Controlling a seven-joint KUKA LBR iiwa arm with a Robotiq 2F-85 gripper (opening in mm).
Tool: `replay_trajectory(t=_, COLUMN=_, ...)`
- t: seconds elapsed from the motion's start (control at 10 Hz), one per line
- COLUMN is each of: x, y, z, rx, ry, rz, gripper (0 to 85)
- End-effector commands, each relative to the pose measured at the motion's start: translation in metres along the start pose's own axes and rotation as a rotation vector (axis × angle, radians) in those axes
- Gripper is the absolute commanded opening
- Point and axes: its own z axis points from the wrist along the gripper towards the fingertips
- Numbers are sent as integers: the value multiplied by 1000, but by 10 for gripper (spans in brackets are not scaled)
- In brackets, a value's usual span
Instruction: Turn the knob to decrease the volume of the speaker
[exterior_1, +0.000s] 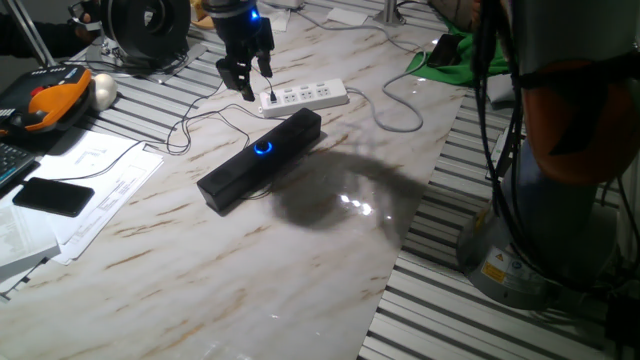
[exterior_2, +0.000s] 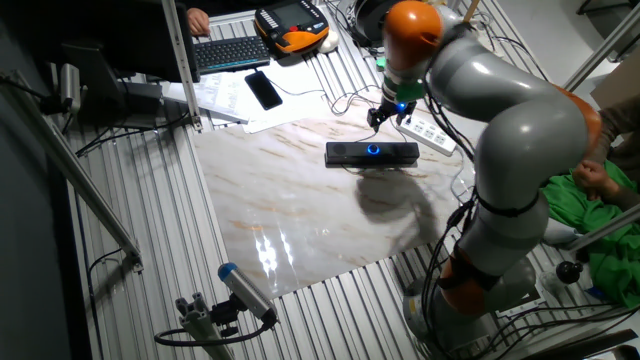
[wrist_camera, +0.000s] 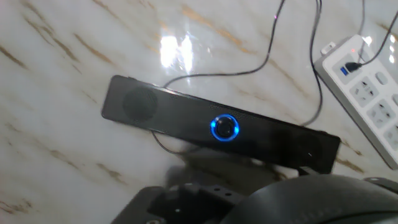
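The speaker (exterior_1: 235, 180) is a long black bar lying at an angle on the marble table top (exterior_1: 250, 290). The knob (exterior_1: 263, 148) glows blue at its mid-length. My gripper (exterior_1: 250, 85) hangs above the table behind the speaker, apart from the knob, with its fingers spread and nothing between them. In the other fixed view the gripper (exterior_2: 380, 118) is just above the speaker (exterior_2: 345, 153) and the knob (exterior_2: 373, 150). The hand view looks down on the speaker (wrist_camera: 155, 112) and the knob (wrist_camera: 224, 127); my gripper fingers show along the bottom edge there.
A white power strip (exterior_1: 310, 96) lies right behind the speaker, with thin cables (exterior_1: 200, 125) looping around it. Papers and a black phone (exterior_1: 52, 196) lie at the left. An orange pendant (exterior_1: 45, 105) and a green cloth (exterior_1: 455, 50) lie at the edges.
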Motion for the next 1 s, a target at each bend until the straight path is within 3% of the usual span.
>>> replay_trajectory(t=0.0, x=0, y=0, z=0, rx=0, ry=26, rz=-4, gripper=0)
replay_trajectory(t=0.7, x=0, y=-1, z=0, rx=-11, ry=21, rz=13, gripper=0)
replay_trajectory(t=0.8, x=0, y=-1, z=0, rx=-27, ry=7, rz=38, gripper=0)
replay_trajectory(t=0.9, x=0, y=-1, z=0, rx=-89, ry=-6, rz=89, gripper=0)
